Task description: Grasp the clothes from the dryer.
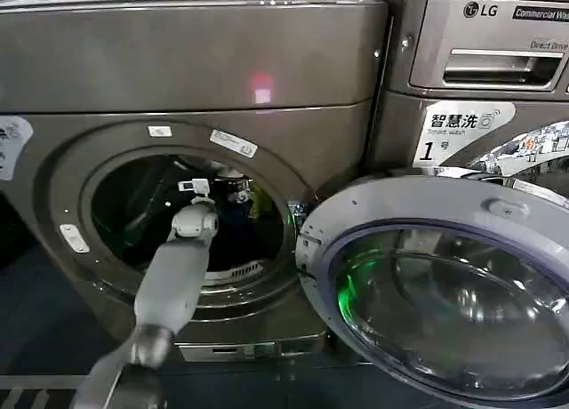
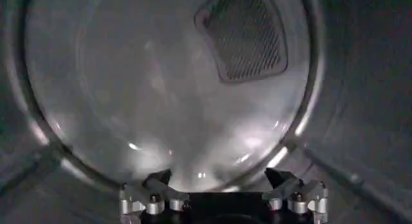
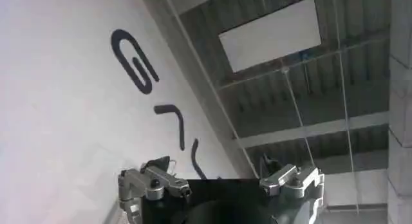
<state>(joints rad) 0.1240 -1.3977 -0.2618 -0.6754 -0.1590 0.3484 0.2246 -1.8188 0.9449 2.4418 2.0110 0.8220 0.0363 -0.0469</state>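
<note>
Left gripper [image 2: 222, 183] spread wide inside the dryer [image 1: 196, 62] drum, holding nothing; right gripper [image 3: 219, 174] likewise wide, empty.

The left arm [image 1: 173, 284] reaches up from the lower left through the round port of the bronze-grey dryer [image 1: 196, 62], its left gripper [image 1: 213, 188] inside the dark drum. The fingers are parted wide. Just beside the gripper lies dark fabric with a yellow-green patch, the clothes [image 1: 253, 204]. The grey-rimmed glass door [image 1: 444, 293] hangs swung open to the right. Behind it stands an LG machine [image 1: 480, 36] with a drawer handle [image 1: 502, 67] and a label [image 1: 458, 129] marked 1.
</note>
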